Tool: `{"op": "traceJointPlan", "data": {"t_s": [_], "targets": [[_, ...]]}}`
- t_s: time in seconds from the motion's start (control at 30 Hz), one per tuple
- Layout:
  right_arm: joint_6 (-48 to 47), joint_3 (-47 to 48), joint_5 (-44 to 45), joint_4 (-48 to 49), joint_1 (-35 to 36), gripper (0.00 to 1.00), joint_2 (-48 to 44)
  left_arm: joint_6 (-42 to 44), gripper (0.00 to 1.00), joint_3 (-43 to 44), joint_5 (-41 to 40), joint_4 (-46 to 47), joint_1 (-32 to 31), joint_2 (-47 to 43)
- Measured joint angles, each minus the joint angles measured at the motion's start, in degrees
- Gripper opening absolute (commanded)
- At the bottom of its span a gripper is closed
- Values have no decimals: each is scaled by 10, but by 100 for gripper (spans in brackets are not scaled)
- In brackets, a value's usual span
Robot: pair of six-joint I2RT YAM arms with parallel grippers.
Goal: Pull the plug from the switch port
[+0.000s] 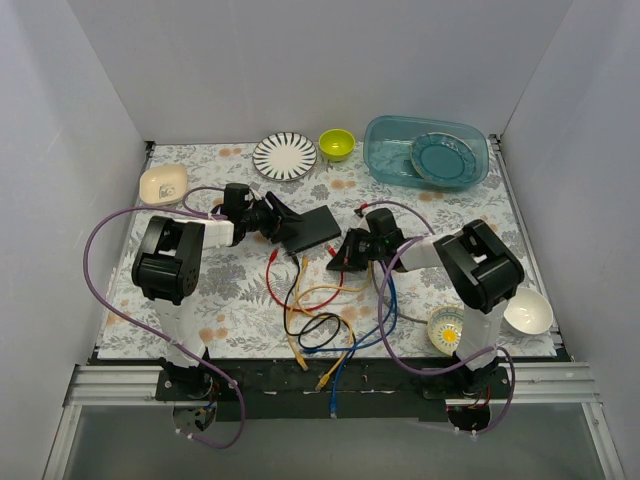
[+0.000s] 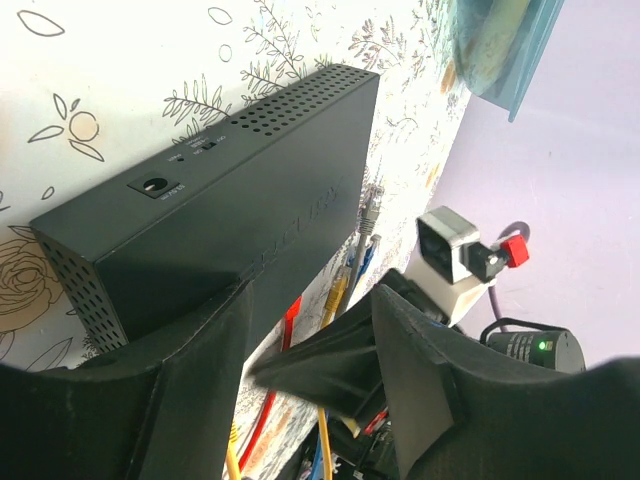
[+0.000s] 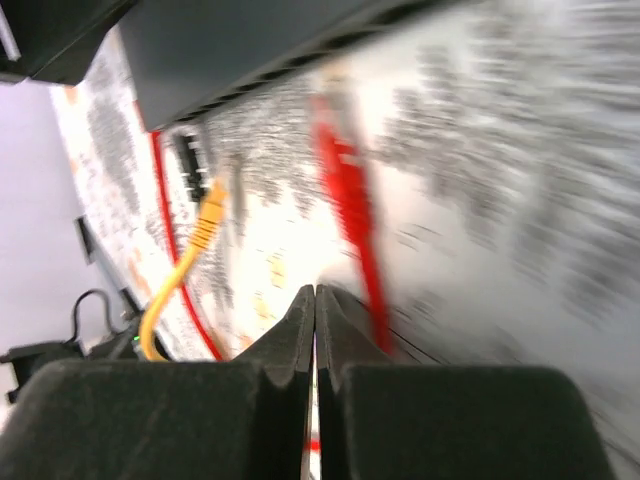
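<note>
The switch (image 1: 312, 228) is a flat black box on the floral mat and fills the left wrist view (image 2: 230, 200). My left gripper (image 1: 280, 222) is at its left end, its jaws open (image 2: 312, 300), with one finger (image 2: 190, 390) against the switch's near end. My right gripper (image 1: 343, 252) is by the switch's near right corner and shut (image 3: 316, 290), with nothing visible between its fingers. A red cable (image 3: 350, 210) runs past the right finger, and its plug end lies just below the switch's edge (image 3: 260, 50). The right wrist view is blurred. Yellow (image 2: 338, 290) and grey (image 2: 372, 200) plugs lie loose beside the switch.
Red, yellow, black and blue cables tangle on the mat (image 1: 320, 320) in front of the switch. A striped plate (image 1: 285, 156), a green bowl (image 1: 337, 144) and a blue tub (image 1: 390, 150) stand at the back. A cream dish (image 1: 163, 183) is left, a white bowl (image 1: 527, 311) right.
</note>
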Motion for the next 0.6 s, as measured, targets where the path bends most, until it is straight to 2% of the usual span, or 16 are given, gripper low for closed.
{"op": "traceJointPlan", "data": {"t_s": [0.13,0.23,0.33,0.5,0.6], "targets": [[-32,-26,40,-59,-38,28,-56,0,53,0,0,-1,3,0],[-50,-7,61,-99,-46,36,-70,1,53,0,-1,-3,4,-2],[-70,57,71,-141,-24,40,-65,4,53,0,-1,-6,4,-3],[-106,217,72,-173,30,41,-7,7,53,3,0,-13,5,-3],[-111,236,60,-172,54,41,15,8,53,3,1,-15,6,-3]]}}
